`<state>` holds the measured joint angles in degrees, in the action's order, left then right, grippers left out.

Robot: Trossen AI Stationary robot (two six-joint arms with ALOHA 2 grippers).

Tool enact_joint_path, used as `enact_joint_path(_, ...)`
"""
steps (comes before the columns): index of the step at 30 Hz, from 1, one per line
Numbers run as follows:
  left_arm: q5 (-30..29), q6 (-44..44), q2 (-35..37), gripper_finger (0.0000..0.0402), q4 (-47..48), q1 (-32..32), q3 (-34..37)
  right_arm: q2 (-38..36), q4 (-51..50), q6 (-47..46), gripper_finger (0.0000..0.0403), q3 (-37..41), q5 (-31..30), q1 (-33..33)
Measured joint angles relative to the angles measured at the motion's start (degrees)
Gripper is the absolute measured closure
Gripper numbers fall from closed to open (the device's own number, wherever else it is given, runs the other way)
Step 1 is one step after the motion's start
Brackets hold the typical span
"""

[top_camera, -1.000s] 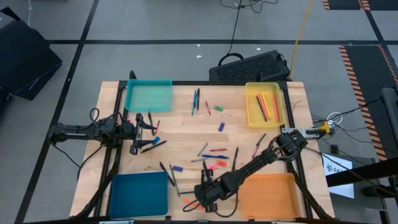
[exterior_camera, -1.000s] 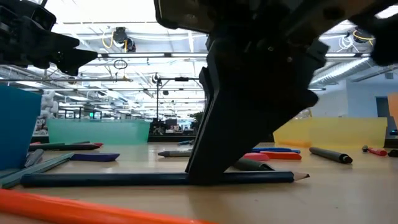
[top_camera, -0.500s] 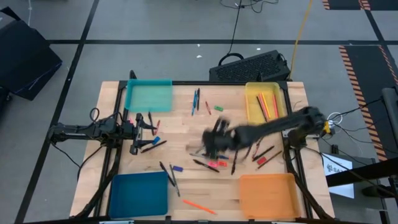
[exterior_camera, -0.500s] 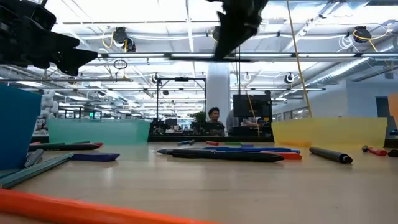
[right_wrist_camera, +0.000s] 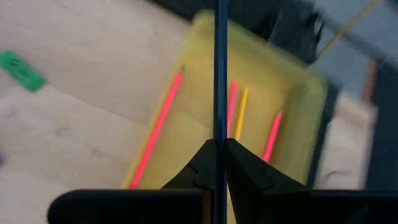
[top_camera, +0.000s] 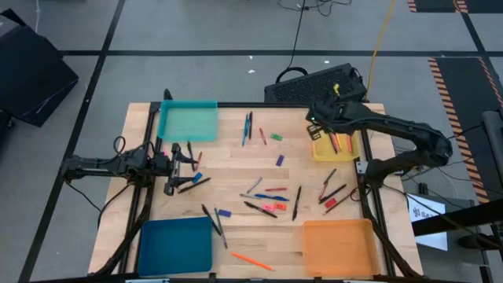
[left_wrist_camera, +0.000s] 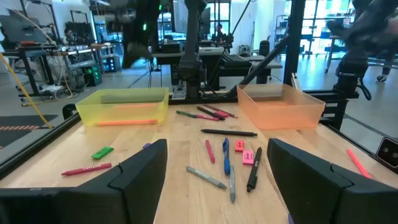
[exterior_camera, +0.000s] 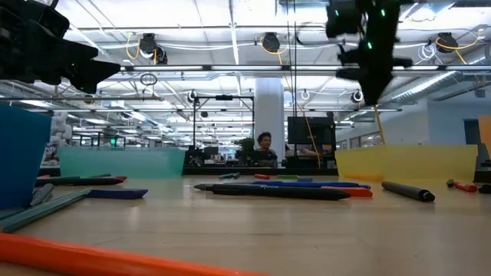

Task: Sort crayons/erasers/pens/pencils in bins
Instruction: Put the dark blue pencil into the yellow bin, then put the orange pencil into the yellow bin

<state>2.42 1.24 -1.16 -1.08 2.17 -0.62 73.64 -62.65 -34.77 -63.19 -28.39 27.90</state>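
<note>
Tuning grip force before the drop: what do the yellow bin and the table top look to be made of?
The yellow bin looks like thin, smooth, translucent plastic: in the left wrist view an orange pencil shows through its wall. The table top looks like pale, matt wood, with plank seams and grain visible. The right gripper is shut on a thin dark stick above that bin.

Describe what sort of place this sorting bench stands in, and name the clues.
Probably a large robotics lab or workshop: exposed ceiling pipes and strip lights, equipment racks behind the wooden table, and cables trailing over a taped floor.
</note>
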Motion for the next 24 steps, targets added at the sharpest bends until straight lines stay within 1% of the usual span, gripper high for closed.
enact_joint_path(5,0.0,0.01,0.01,0.0123,0.0,-0.02,0.0,-1.57,13.06,3.14,0.0386,13.7,4.46,7.54)
enact_joint_path(8,0.02,0.01,-0.01,0.0123,0.0,-0.02,0.0,-1.02,19.3,3.86,0.0379,19.66,4.72,9.61)
enact_joint_path(11,0.0,0.01,0.01,0.0123,0.0,-0.02,0.0,-0.91,24.26,4.17,0.0359,23.66,4.71,10.43)
enact_joint_path(16,0.01,-0.01,-0.01,0.0123,0.0,-0.01,0.0,-1.02,27.32,6.8,0.0312,25.16,4.82,10.27)
enact_joint_path(18,0.01,0.0,0.01,0.0123,0.01,-0.01,0.0,-1.45,27.28,8.39,0.0294,24.67,6.43,9.65)
enact_joint_path(21,0.0,0.01,0.01,0.0123,0.0,-0.02,0.0,-3.36,27.38,10.36,0.0278,23.15,9.14,6.9)
enact_joint_path(24,0.01,0.0,-0.01,0.0123,0.01,-0.01,0.0,-6.05,27.27,10.1,0.0275,21.69,8.49,2.06)
